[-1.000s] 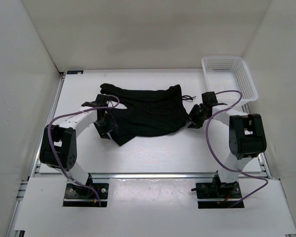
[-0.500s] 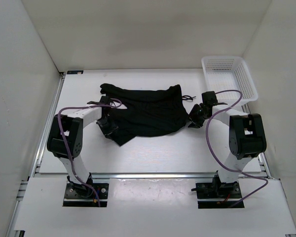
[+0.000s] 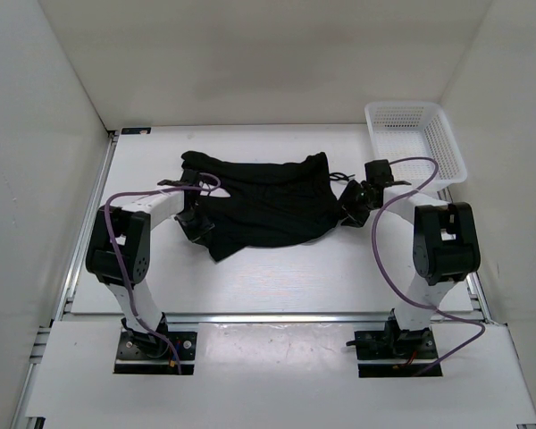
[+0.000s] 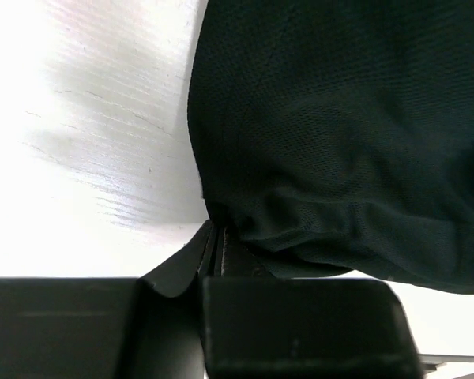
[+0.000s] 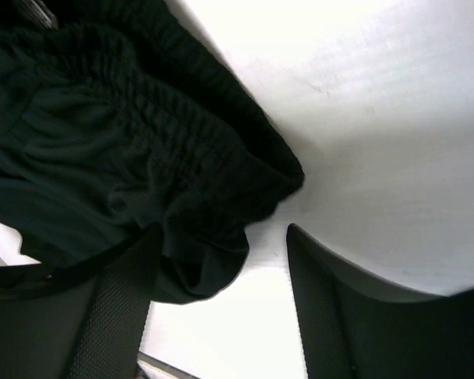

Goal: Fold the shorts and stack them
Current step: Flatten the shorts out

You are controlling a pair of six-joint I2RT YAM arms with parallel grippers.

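We see the shorts (image 3: pixel 268 201) spread black and rumpled on the white surface (image 3: pixel 268 273), a little beyond its middle. Their thin drawstring (image 3: pixel 340 177) trails off their right edge onto the bare top. They lie mostly flat and not yet folded, with one dark lobe reaching away at the far left and a corner hanging toward us at the near left. At that near-left corner sit the left fingers (image 3: pixel 195 227). In the left wrist view we find these fingers (image 4: pixel 191 260) drawn tight together, and the mesh cloth of the shorts (image 4: pixel 340 134) bunches right at their tips, so we take them to be pinching the edge of the fabric. On the other side the right fingers (image 3: pixel 350 206) are at the shorts' right edge, just nearer to us than the drawstring. From the right wrist camera we see those fingers (image 5: pixel 328 304) held well apart. The gathered elastic waistband of the shorts (image 5: pixel 118 150) lies in the gap and touches the finger on the left of that view, while the other finger stands clear of the cloth over bare surface. Farther out, the white mesh basket (image 3: pixel 454 157) stands at the far right corner of the surface, apart from the shorts.
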